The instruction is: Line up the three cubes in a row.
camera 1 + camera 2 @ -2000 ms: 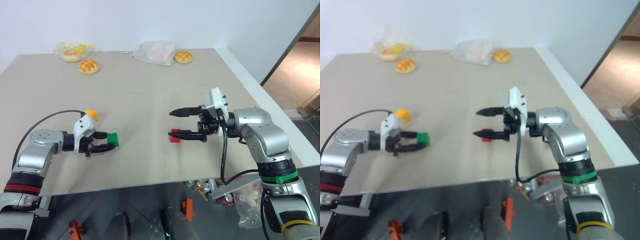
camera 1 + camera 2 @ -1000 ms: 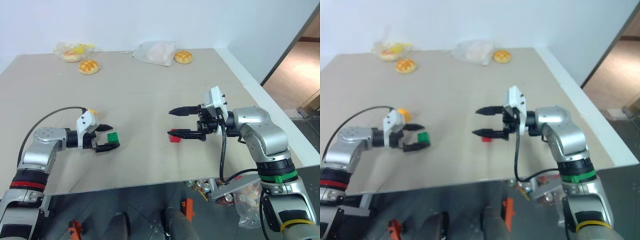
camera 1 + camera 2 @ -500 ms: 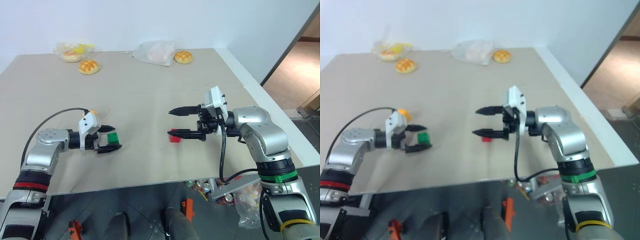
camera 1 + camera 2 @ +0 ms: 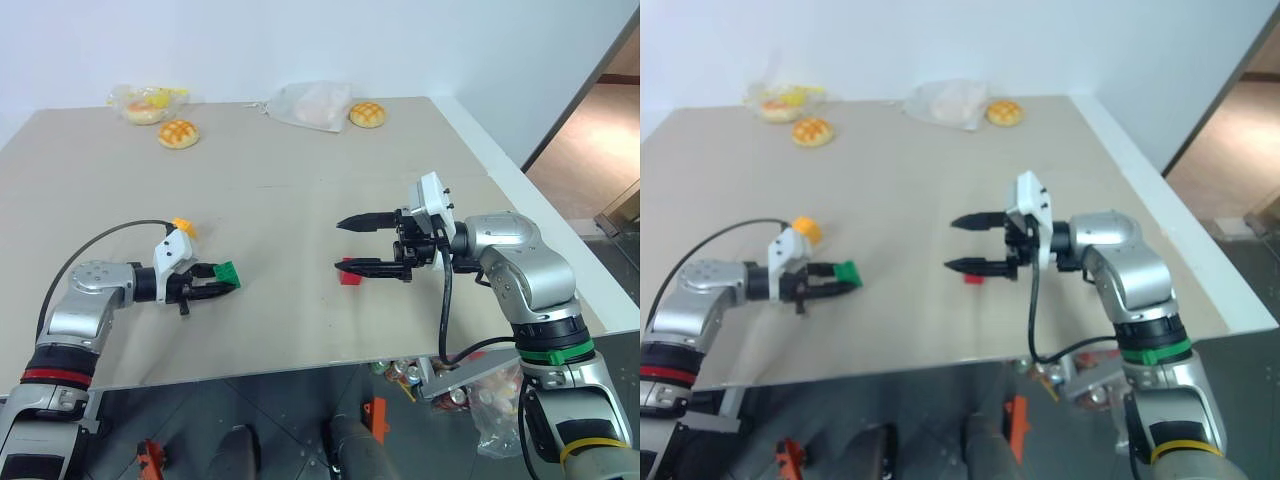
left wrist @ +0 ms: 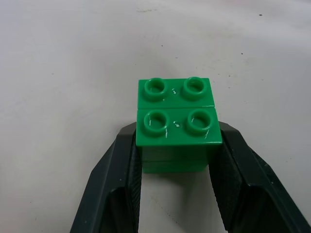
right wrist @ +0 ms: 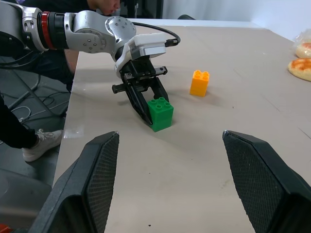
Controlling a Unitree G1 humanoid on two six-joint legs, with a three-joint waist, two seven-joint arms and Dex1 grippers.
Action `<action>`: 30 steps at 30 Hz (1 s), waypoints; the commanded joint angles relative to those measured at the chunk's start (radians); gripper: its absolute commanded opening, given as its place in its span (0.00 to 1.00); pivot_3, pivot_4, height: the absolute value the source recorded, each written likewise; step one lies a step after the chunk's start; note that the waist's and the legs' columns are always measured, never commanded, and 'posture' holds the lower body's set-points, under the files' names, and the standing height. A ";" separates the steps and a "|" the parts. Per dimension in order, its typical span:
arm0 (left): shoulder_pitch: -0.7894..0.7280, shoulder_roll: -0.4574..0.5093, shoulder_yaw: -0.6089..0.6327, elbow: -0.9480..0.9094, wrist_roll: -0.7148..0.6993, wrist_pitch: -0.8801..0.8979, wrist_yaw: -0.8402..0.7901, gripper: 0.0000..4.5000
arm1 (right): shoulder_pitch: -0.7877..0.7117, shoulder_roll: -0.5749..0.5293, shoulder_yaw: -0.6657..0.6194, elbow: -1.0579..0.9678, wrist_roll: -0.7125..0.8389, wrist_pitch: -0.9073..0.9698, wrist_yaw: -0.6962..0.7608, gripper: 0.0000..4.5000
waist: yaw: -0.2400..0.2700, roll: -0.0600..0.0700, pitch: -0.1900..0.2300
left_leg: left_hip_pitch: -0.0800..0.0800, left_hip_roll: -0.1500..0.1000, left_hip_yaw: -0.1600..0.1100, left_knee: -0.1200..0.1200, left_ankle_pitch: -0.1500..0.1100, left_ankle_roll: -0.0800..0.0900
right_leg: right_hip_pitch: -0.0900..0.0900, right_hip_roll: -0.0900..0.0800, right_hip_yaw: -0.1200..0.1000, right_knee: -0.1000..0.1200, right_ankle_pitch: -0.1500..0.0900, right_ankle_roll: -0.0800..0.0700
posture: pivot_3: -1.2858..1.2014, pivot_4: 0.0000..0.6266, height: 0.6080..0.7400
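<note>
Left gripper (image 4: 215, 284) pinching green cube (image 5: 176, 124) between both fingers, apparently resting on table (image 4: 300, 180). Right gripper (image 4: 349, 245) spread wide, red cube (image 4: 348, 272) just behind lower finger. Orange-yellow cube (image 6: 199, 83) near, apart.

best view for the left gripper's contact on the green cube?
Left wrist view: both fingers press the green cube's sides. Right wrist view shows it side-on on the table; the head views show it small at the left gripper.
</note>
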 commanded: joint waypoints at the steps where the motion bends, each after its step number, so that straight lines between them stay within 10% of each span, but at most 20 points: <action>1: -0.044 -0.016 -0.006 -0.016 -0.003 0.000 -0.009 0.31 | -0.018 -0.017 -0.015 -0.015 0.011 -0.009 0.008 0.79 | 0.000 0.000 0.000 | 0.000 0.000 0.000 0.000 0.000 0.000 | 0.000 0.000 0.000 0.000 0.000 0.000 | 0.52 0.24 1.00; 30: -0.392 -0.292 -0.206 0.340 0.156 -0.175 -0.131 0.31 | 0.214 -0.207 -0.137 -0.059 0.024 -0.018 -0.020 0.79 | 0.023 0.000 0.000 | -0.002 -0.001 0.000 0.005 0.000 0.000 | 0.001 0.001 0.003 0.000 0.001 0.003 | 0.52 0.24 1.00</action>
